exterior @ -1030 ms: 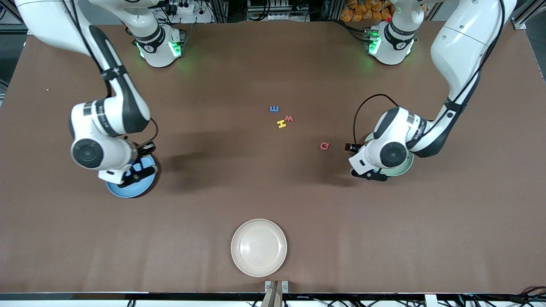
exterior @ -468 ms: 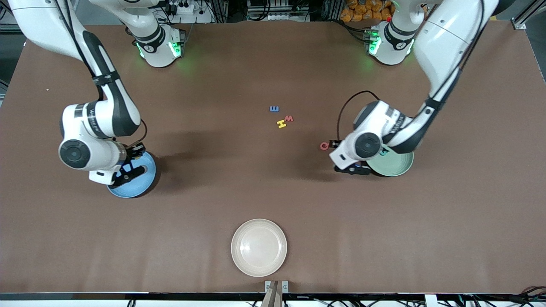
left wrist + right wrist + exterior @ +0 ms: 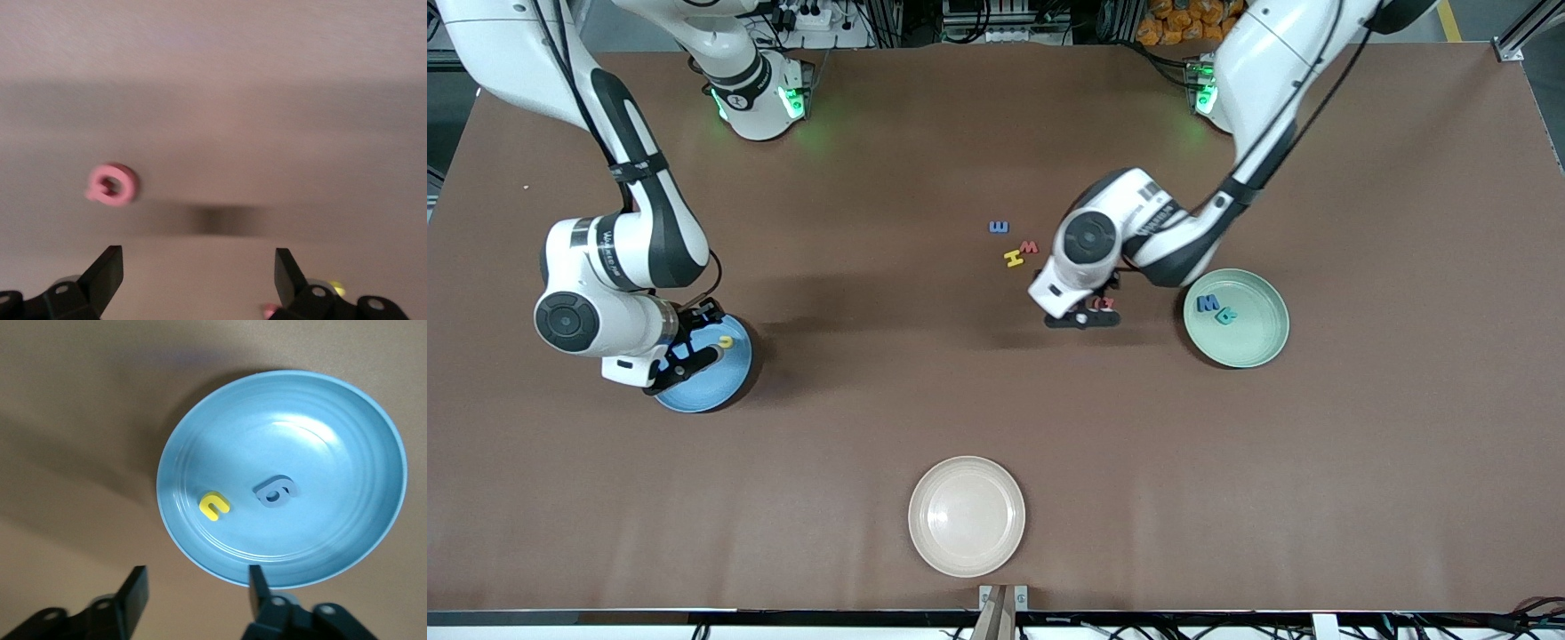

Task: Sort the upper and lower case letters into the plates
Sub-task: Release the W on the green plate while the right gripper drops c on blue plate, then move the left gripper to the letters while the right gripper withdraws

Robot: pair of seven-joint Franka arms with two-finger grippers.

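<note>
Two small letters, one yellow (image 3: 215,506) and one grey-blue (image 3: 274,491), are seen lying flat in the blue plate (image 3: 347,540), apart from each other. The right gripper (image 3: 193,593) is held well above this plate's rim, over the part of the plate toward the right arm's end of the bench (image 3: 1316,498); its fingers are spread and nothing is held between them. The two letters lie just ahead of the fingertips in the right wrist view.

A red ring-shaped letter (image 3: 112,185) is seen on the bare bench beneath the left gripper (image 3: 199,273), a little ahead of and to one side of the gap between the fingers. That gripper's fingers are spread wide and nothing is pinched. In the front view the letter is mostly covered by the left gripper (image 3: 1083,313).

A dark blue letter (image 3: 1208,303) and a teal letter (image 3: 1227,315) lie just beside each other in the mint green plate (image 3: 1258,342), which stands near the left gripper, toward the left arm's end of the bench.

Three more letters lie on the bench near the left gripper, toward the right arm's end from it: a blue one (image 3: 999,227), a red one (image 3: 1030,247) and a yellow one (image 3: 1013,259), the last two nearly touching.

A cream-white plate (image 3: 967,516) stands well apart from both grippers, nearest the front camera.
</note>
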